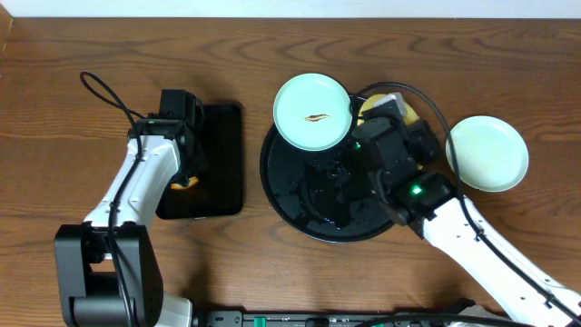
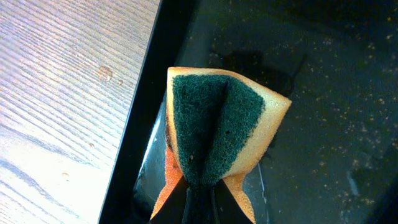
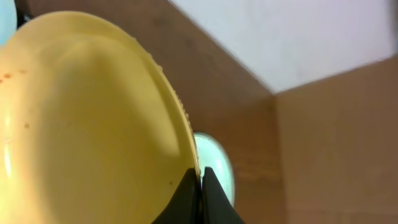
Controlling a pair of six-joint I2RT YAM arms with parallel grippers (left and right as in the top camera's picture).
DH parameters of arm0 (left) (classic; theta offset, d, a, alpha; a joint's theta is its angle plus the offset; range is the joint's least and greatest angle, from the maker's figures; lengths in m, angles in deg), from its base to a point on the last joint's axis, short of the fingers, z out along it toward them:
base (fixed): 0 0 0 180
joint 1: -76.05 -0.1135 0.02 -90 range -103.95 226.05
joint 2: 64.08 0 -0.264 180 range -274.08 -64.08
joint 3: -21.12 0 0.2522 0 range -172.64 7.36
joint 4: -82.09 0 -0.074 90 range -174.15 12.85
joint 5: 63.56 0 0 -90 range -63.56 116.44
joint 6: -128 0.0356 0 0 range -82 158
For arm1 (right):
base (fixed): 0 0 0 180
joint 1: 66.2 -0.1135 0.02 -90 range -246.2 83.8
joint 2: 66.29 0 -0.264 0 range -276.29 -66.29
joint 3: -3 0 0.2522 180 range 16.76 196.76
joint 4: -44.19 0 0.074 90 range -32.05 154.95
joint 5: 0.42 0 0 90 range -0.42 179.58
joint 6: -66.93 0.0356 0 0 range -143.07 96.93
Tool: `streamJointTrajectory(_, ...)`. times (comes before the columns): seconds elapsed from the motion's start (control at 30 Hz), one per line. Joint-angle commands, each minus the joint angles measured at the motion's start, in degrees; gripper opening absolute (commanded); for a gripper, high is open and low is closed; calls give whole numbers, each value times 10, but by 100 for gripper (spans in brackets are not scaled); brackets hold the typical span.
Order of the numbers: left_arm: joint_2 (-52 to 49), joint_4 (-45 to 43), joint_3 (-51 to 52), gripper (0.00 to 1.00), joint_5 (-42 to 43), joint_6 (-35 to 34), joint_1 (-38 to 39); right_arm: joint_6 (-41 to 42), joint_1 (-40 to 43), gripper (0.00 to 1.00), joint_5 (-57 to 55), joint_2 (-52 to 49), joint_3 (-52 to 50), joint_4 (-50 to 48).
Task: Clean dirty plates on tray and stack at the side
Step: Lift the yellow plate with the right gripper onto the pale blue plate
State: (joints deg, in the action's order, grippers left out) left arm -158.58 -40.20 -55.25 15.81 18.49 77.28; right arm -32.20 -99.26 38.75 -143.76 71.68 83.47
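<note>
In the overhead view the round black tray [image 1: 304,213] sits in the middle of the wooden surface [image 1: 73,54], and its wet floor is bare in the lower half. A pale mint plate [image 1: 313,111] with a small brown smear at its centre rests over the tray's upper left rim. The right arm [image 1: 481,245] reaches in from the lower right of the frame. The right jaws are closed tight on the rim of the pale yellow plate [image 3: 81,124], which shows at the tray's upper right edge, mostly hidden under the wrist. In the right wrist view faint brown specks dot the left of that plate's face. A second mint plate [image 1: 487,153], clean-looking, lies on the surface just right of the tray. At the left of the frame the left arm [image 1: 136,182] hangs over the rectangular black tray [image 1: 222,136]. The left jaws pinch a folded orange sponge [image 2: 214,124] by its lower end, its green scouring face turned towards the camera.
</note>
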Motion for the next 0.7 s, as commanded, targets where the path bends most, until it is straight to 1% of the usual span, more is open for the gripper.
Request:
streamJointTrajectory(0.0, 0, 2, -6, 8, -1, -3, 1, 113, 47, 1, 47, 12, 5, 17)
streamJointTrajectory(0.1, 0, 2, -6, 8, -1, -3, 1, 140, 99, 1, 95, 12, 5, 28)
streamJointTrajectory(0.37, 0, 2, -6, 9, -1, -3, 1, 194, 290, 1, 207, 14, 6, 39)
streamJointTrajectory(0.5, 0, 2, -6, 8, 1, -3, 1, 209, 384, 1, 242, 13, 6, 43)
streamJointTrajectory(0.67, 0, 4, -6, 9, 1, -3, 1, 223, 468, 1, 259, 8, 6, 40)
